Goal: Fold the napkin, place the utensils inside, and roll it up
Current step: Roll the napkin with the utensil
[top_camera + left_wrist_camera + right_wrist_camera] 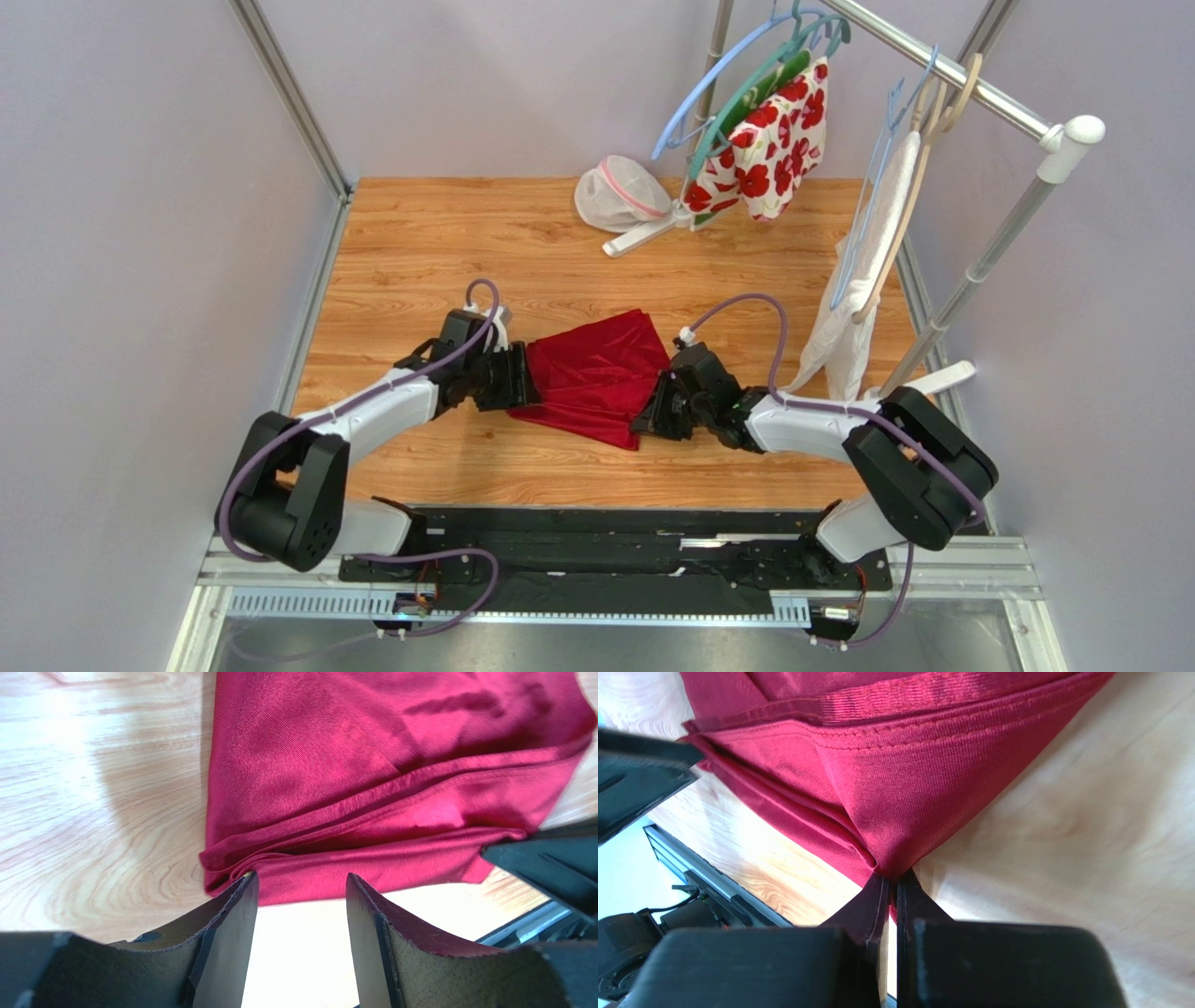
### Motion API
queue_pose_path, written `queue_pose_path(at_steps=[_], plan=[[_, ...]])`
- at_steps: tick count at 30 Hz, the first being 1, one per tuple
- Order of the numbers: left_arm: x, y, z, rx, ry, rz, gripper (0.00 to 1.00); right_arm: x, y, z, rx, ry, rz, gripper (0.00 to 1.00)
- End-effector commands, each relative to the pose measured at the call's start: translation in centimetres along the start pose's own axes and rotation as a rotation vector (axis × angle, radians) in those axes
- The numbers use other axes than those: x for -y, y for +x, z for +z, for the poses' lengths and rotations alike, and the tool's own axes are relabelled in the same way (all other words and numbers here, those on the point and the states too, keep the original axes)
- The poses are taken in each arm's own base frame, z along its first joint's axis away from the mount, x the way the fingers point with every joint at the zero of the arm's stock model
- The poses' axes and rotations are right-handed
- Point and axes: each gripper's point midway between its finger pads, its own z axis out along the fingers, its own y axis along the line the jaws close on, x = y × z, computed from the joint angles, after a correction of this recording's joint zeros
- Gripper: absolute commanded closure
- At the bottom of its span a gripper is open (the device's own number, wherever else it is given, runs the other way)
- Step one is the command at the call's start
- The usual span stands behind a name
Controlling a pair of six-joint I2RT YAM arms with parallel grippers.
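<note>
The dark red napkin (596, 367) lies near the middle of the table (421, 238), folded over on itself with layered hems showing along its near edge. The right gripper (892, 876) has its jaws pinched flat on the corner at about 4 o'clock of the cloth, and the fabric puckers into a point where it is caught. That grip likely serves to lift or drag this corner across for the next fold. The left gripper (300, 876) sits at the napkin's 9 o'clock side with its jaws apart. The hem lies just ahead of the fingertips and nothing is held. It seems lined up to take that edge so the cloth can be moved from both ends without bunching.

No spoon or other utensil shows in any view. At 1 o'clock of the table a flowered cloth (765, 140) hangs on a rack, with a white cloth (856, 308) at 3 o'clock and a white pouch (617, 196) at 12.

No brand, label or readable writing appears anywhere.
</note>
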Motion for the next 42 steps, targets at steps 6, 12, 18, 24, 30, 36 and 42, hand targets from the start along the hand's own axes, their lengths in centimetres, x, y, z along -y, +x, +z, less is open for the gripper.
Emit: queue_pose_path(at_steps=[6,12,18,24,30,36,42], plan=[[-1.5,-1.5,-3.1,0.159,-0.101,-0.002,0.37,2.3,-2.1,1.1,-0.046,0.042,-0.038,1.0],[-2.4,-0.9,-2.3,0.115,-0.144,-0.024,0.37,2.7,-1.8,1.6,-0.104,0.026,-0.038,1.0],[-2.5,-1.3,-1.5,0.119,-0.151,-0.046,0.37,3.2,-1.8,1.5,-0.137,0.005,-0.03,1.0],[-1.7,-0.6,-0.4,0.085,-0.085,-0.082,0.42,3.7,-1.5,1.3,-0.198,0.001,-0.039,1.0],[-0.2,-1.2,-0.4,0.133,0.006,-0.102,0.44,4.8,-1.4,1.4,-0.238,0.018,-0.034,1.0],[0.5,-0.8,0.1,0.124,0.063,-0.116,0.5,5.2,-1.7,1.1,-0.241,0.043,-0.052,1.0],[0.9,-0.8,0.3,0.136,0.095,-0.127,0.53,5.6,-2.0,0.8,-0.25,0.079,-0.087,1.0]])
